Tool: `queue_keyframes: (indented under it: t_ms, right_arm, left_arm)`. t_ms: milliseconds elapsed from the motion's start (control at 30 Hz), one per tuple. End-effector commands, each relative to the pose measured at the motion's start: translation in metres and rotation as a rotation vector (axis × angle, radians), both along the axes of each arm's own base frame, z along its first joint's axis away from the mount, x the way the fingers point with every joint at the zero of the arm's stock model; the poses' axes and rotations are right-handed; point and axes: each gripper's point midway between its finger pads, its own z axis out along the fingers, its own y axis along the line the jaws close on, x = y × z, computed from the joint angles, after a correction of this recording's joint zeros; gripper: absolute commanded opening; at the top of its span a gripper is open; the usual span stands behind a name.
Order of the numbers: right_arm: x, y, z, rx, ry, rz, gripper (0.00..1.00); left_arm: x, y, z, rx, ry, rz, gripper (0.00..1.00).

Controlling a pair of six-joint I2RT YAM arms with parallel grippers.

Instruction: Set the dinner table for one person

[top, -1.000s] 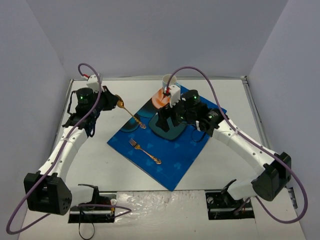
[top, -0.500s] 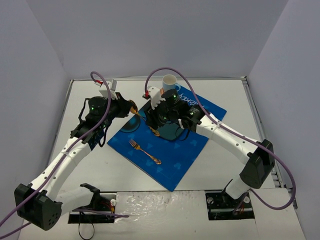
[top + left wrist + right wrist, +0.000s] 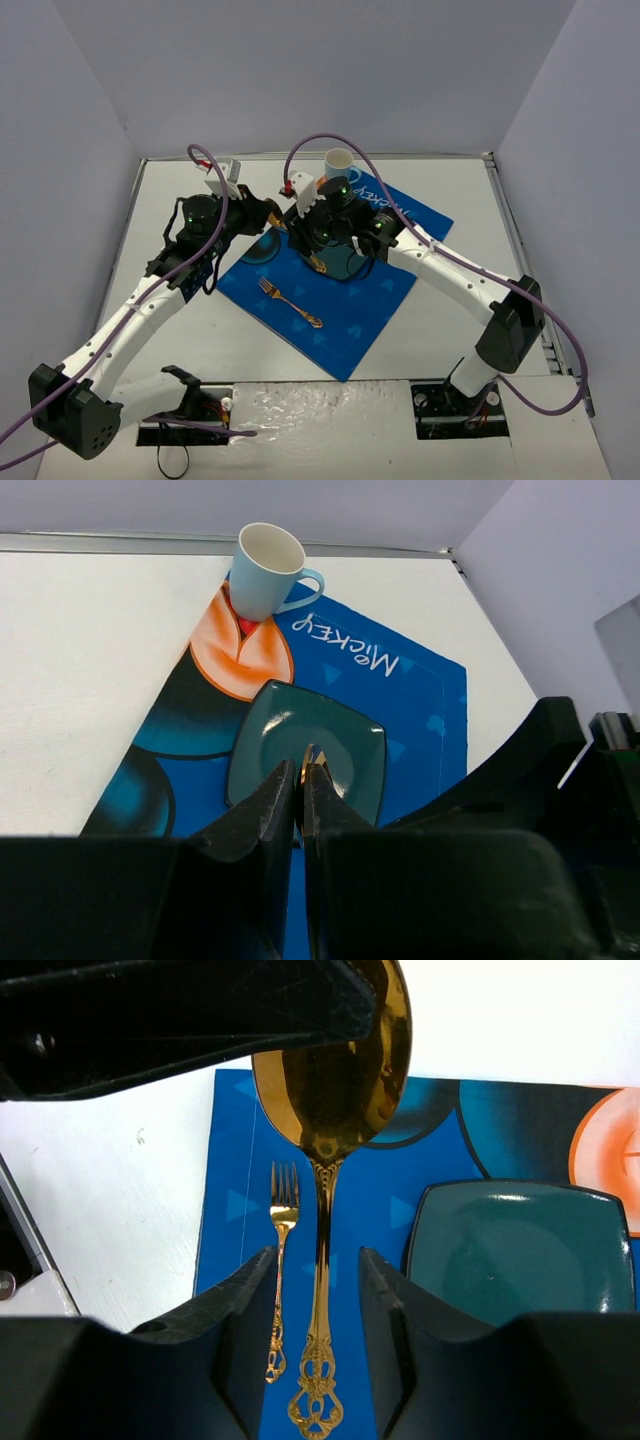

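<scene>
Both arms have converged: left gripper [image 3: 302, 775] clenched on the spoon [image 3: 335, 1080] bowl, right gripper [image 3: 318, 1260] straddling the handle without contact, dinner table [image 3: 450, 190] below them. Premature left release would drop the spoon.

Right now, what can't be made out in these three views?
- Left wrist view: the spoon is only a gold sliver between the left end effector fingers.
- Right wrist view: the left end effector covers the spoon's bowl tip, and the right end effector hides the plate's lower part.
- Top view: the plate is mostly hidden under the right end effector. Whether that end effector touches the spoon is too small to tell.
</scene>
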Motion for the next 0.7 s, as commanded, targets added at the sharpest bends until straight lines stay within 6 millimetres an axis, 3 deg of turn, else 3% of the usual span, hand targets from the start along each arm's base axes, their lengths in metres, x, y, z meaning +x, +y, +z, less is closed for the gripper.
queue_keyframes:
  t_ms: [0,200,533,667]
  right_arm:
    - [0.007,0.011,0.030,0.059,-0.078,0.011,0.30]
    - [0.007,0.009,0.032,0.055,-0.089,0.005,0.25]
    - [0.008,-0.004,0.028,0.024,-0.118,-0.027,0.00]
    - [0.010,-0.015,0.020,-0.015,-0.140,-0.048,0.00]
  left_arm:
    - [-0.001,-0.004,0.049,-0.076,-0.145,-0.008,0.00]
    - [-0.005,-0.009,0.040,-0.071,-0.137,-0.033,0.00]
    - [-0.008,-0.010,0.017,-0.061,-0.113,-0.042,0.01]
    - [-0.008,-0.009,0.006,-0.054,-0.081,-0.034,0.24]
